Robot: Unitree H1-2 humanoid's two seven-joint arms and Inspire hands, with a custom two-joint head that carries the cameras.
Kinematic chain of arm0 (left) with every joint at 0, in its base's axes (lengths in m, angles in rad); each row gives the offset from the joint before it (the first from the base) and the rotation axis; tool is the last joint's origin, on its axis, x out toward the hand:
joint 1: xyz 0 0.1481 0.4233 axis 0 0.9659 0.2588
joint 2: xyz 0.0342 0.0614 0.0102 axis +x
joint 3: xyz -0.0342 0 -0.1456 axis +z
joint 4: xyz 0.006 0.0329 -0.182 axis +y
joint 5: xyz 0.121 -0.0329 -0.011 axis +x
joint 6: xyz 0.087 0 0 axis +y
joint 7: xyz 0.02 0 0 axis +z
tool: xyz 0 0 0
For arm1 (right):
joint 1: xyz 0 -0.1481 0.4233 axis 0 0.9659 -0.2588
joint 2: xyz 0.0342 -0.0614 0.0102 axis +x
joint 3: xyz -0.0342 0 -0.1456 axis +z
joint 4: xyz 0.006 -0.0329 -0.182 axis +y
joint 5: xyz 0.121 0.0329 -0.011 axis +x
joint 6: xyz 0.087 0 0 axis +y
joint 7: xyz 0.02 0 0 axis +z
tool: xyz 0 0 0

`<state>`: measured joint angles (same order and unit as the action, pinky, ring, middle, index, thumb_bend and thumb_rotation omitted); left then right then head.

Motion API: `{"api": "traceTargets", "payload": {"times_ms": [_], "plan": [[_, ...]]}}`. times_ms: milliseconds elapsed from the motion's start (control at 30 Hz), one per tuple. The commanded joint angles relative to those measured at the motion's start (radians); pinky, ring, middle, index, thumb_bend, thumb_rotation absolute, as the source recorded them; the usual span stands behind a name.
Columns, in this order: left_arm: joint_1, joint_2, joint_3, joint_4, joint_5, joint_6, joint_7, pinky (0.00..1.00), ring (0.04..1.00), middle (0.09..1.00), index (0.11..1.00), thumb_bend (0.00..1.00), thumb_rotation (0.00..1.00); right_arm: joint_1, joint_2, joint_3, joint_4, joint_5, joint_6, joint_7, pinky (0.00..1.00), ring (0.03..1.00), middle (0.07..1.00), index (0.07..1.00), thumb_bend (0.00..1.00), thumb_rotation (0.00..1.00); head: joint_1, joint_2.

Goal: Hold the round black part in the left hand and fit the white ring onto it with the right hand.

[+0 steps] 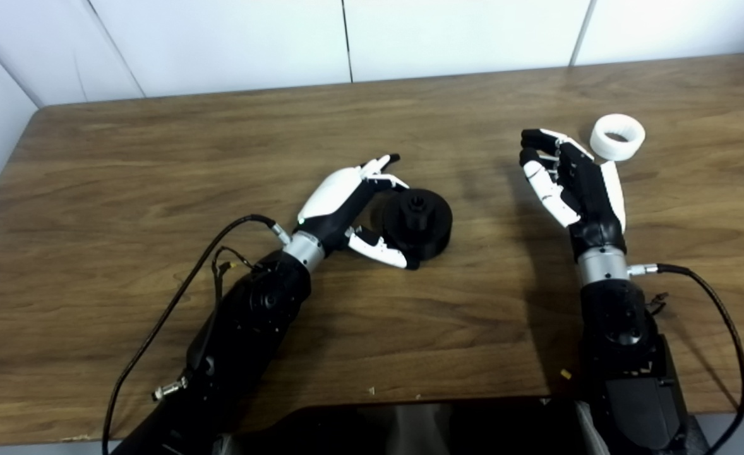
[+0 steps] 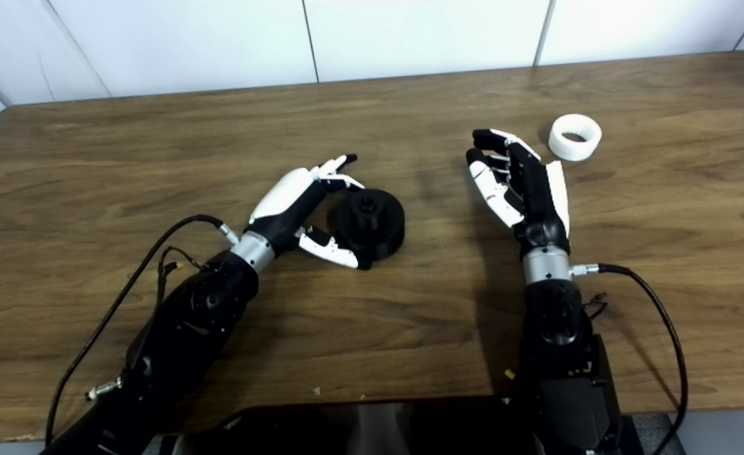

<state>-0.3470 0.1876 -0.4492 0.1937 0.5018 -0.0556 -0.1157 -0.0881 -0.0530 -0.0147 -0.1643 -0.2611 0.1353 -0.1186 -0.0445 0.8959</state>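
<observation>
Two hands work apart here: the left hand (image 1: 347, 205) lies low on the wooden surface (image 1: 157, 158), its fingers (image 1: 381, 167) spread around the near-left side of the round black part (image 1: 417, 222), seemingly touching but not yet gripping it. That part is a squat disc lying flat with a small raised hub pointing up. The right hand (image 2: 523, 186) is raised, empty and loosely curled, with the white ring (image 2: 575, 145), a short thick band lying flat, beyond and to its right, just behind the knuckles.
</observation>
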Motion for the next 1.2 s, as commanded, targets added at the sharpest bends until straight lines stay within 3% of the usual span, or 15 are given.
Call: {"api": "traceTargets", "payload": {"times_ms": [0,333,467,600,733,933,1100,1167], "plan": [[-0.001,-0.012,-0.019,-0.023,0.003,-0.034,-0.026,1.0,1.0,1.0,0.603,1.0,0.27,-0.03,0.001,-0.006,-0.038,0.006,-0.05,-0.012,0.63,0.694,0.755,0.731,0.48,0.61,-0.001,0.002],[0.002,-0.017,-0.006,-0.007,0.002,-0.065,-0.018,1.0,1.0,1.0,0.603,1.0,0.27,-0.034,-0.015,0.004,-0.035,-0.017,-0.065,-0.01,0.63,0.686,0.75,0.73,0.48,0.62,-0.018,-0.002],[0.004,-0.017,-0.001,-0.007,0.002,-0.065,-0.02,1.0,1.0,1.0,0.603,1.0,0.27,-0.047,-0.112,0.062,-0.011,-0.135,-0.155,0.014,0.59,0.692,0.751,0.738,0.5,0.58,-0.019,-0.003],[0.006,-0.017,0.003,-0.004,0.001,-0.069,-0.02,1.0,1.0,1.0,0.602,1.0,0.27,-0.068,-0.201,0.088,-0.027,-0.194,-0.163,0.06,0.65,0.725,0.76,0.742,0.59,0.52,-0.019,-0.003],[0.006,-0.018,0.005,0.003,0.004,-0.079,-0.016,1.0,1.0,1.0,0.601,1.0,0.27,-0.096,-0.266,0.093,-0.013,-0.232,-0.191,0.073,0.64,0.733,0.756,0.728,0.62,0.45,-0.025,-0.004],[0.007,-0.02,0.009,-0.001,-0.003,-0.075,-0.025,1.0,1.0,1.0,0.6,1.0,0.27,-0.127,-0.372,0.104,-0.034,-0.363,-0.159,0.129,0.63,0.76,0.782,0.741,0.67,0.35,-0.03,-0.005],[0.005,-0.018,0.01,0.007,0.0,-0.087,-0.022,1.0,1.0,1.0,0.599,1.0,0.26,-0.156,-0.463,0.102,-0.04,-0.498,-0.111,0.194,0.65,0.807,0.822,0.783,0.73,0.4,-0.031,-0.01],[0.005,-0.021,0.011,0.01,0.0,-0.087,-0.021,1.0,1.0,1.0,0.599,1.0,0.27,-0.168,-0.49,0.095,-0.042,-0.532,-0.085,0.225,0.71,0.849,0.847,0.805,0.76,0.43,-0.031,-0.01]]}}
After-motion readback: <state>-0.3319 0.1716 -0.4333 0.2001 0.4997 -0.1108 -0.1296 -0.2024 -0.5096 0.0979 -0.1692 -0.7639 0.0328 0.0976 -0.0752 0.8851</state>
